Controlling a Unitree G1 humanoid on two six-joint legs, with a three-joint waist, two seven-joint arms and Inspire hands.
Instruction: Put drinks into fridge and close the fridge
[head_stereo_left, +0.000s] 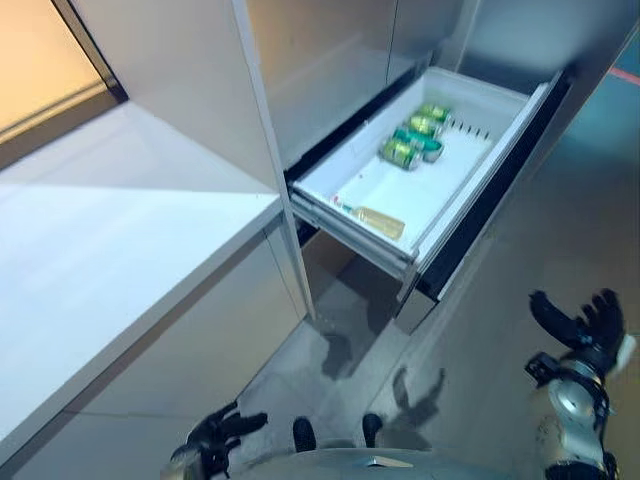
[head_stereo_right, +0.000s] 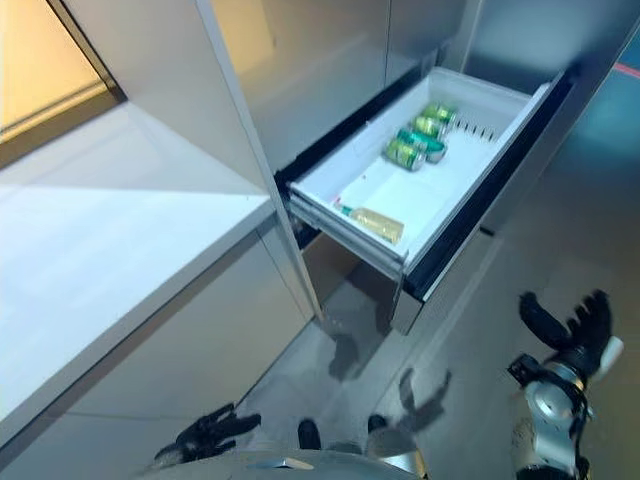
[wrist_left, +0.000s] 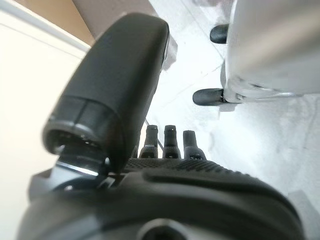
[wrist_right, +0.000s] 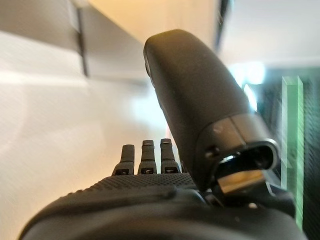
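Note:
The fridge's white drawer (head_stereo_left: 470, 175) is pulled out, upper right of the eye views. Green cans (head_stereo_left: 415, 135) lie on their sides in its far half, and a pale bottle (head_stereo_left: 378, 221) lies near its front left corner. My right hand (head_stereo_left: 585, 325) is open and empty, low at the right, below and to the right of the drawer's dark front. It also shows in the right wrist view (wrist_right: 200, 120). My left hand (head_stereo_left: 222, 432) is open and empty, low at the bottom left near the floor. It also shows in the left wrist view (wrist_left: 125, 90).
A white counter (head_stereo_left: 110, 230) runs along the left, with a tall white panel (head_stereo_left: 260, 90) at its right end beside the drawer. Grey cabinet fronts (head_stereo_left: 330, 50) stand behind the drawer. Pale floor (head_stereo_left: 340, 370) lies under the drawer.

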